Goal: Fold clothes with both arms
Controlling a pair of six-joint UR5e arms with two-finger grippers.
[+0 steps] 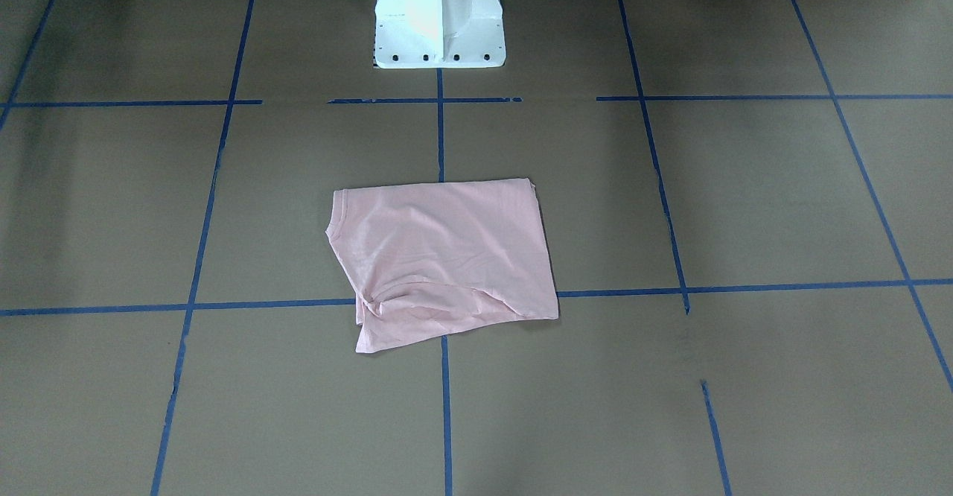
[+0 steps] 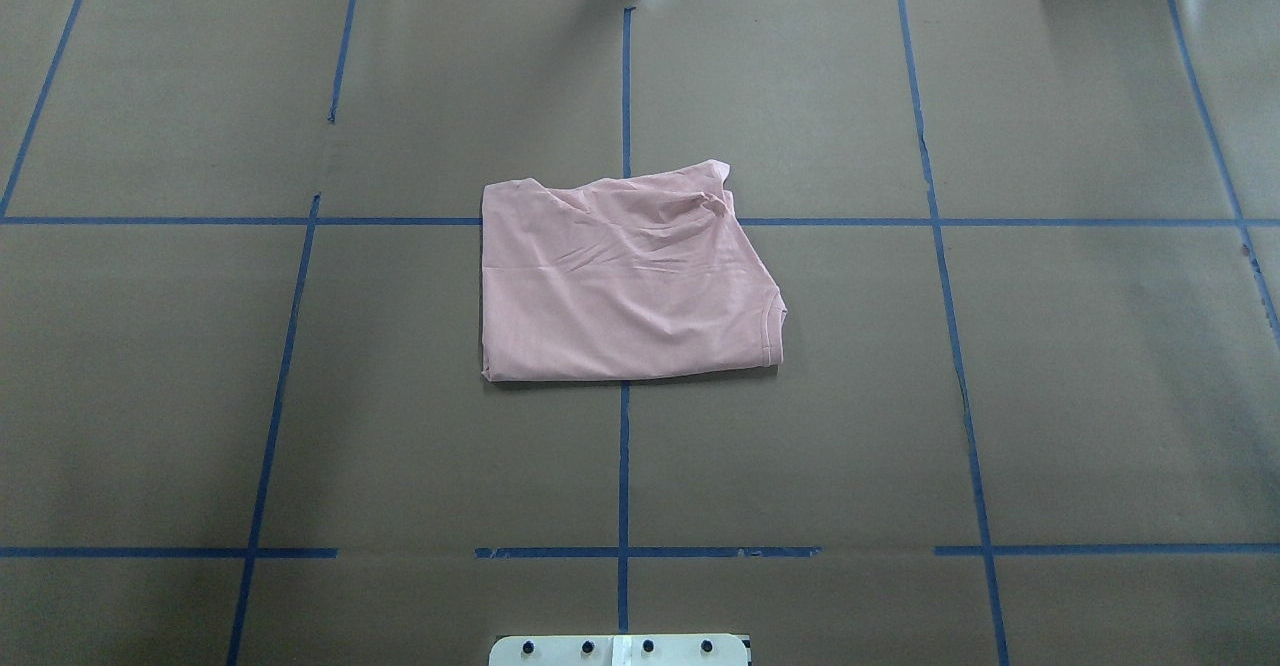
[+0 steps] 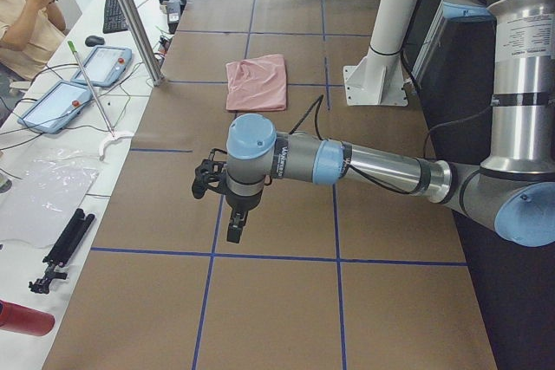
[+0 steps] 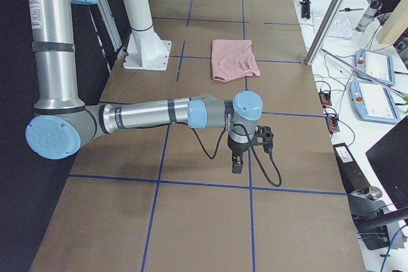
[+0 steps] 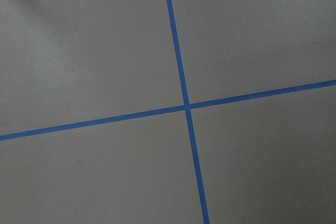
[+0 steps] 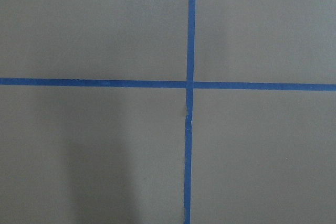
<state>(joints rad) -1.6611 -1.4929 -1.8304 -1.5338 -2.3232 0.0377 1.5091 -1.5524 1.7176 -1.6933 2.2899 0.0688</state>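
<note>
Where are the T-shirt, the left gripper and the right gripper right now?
T-shirt (image 2: 625,291): overhead view, middle of the folded pink fabric.
Left gripper (image 3: 233,233): exterior left view, black fingertips under the near arm's wrist.
Right gripper (image 4: 236,167): exterior right view, black fingertips under the near arm's wrist.

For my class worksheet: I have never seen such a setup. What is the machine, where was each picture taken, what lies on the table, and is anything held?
It is a robot with two jointed arms and a white pedestal as base. Two pictures look down on the table, one from behind the robot, one facing it. Two look from the table's ends: one shows the left arm, the other the right arm. Two wrist cameras show only brown covering and blue tape. A folded pink T-shirt lies mid-table. The left gripper and right gripper hang away from it, holding nothing visible; open or shut, I cannot tell.
</note>
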